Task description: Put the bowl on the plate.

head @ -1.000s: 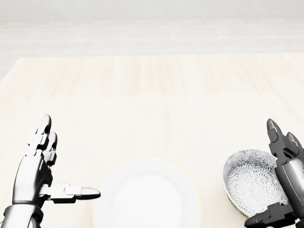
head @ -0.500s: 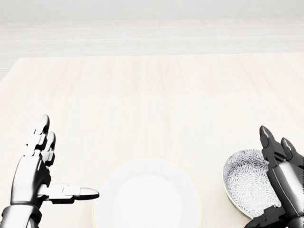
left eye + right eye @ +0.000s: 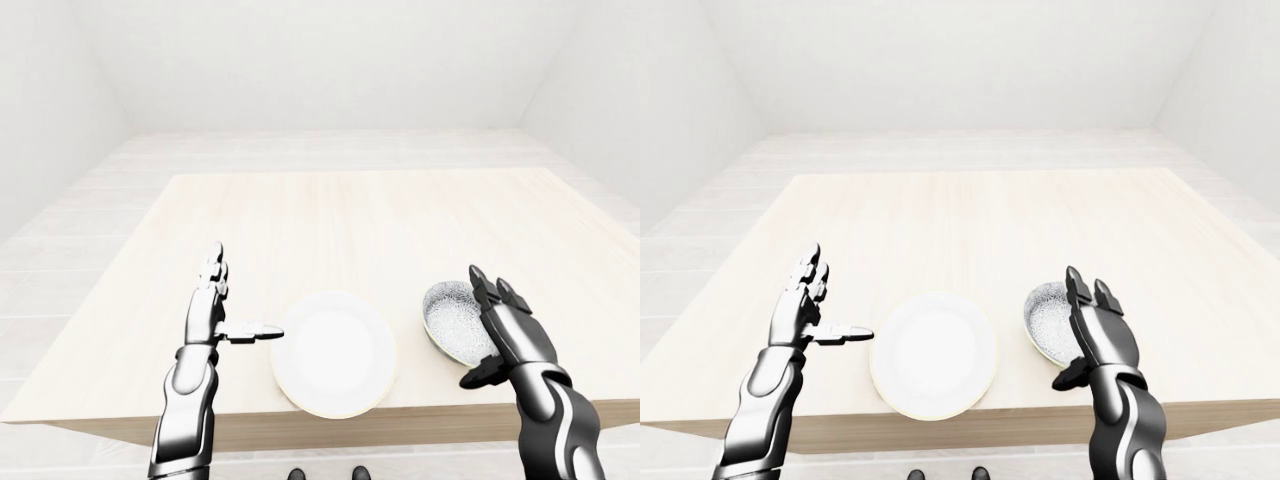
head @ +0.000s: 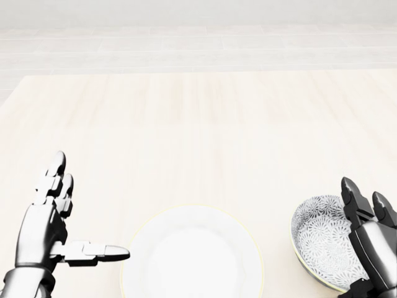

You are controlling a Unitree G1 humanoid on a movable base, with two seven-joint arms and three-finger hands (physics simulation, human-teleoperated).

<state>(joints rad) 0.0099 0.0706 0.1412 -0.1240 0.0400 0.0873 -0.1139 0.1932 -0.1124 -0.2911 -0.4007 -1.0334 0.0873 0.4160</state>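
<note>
Bowl (image 4: 324,239) right of plate (image 4: 192,253), apart, along table (image 4: 198,124) edge nearest robot. Right hand (image 3: 512,338) splayed at bowl rim; left hand (image 4: 43,228) splayed beside plate.

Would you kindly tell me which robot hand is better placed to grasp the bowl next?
The right robot hand: its open fingers stand beside the bowl, at its right rim, while the left robot hand is open to the left of the plate.

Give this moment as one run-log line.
view: left-eye | stage: reach for bowl | right hand: open at bowl's right side, no grasp | left hand: open, left of plate | bowl: on table, right of plate
</note>
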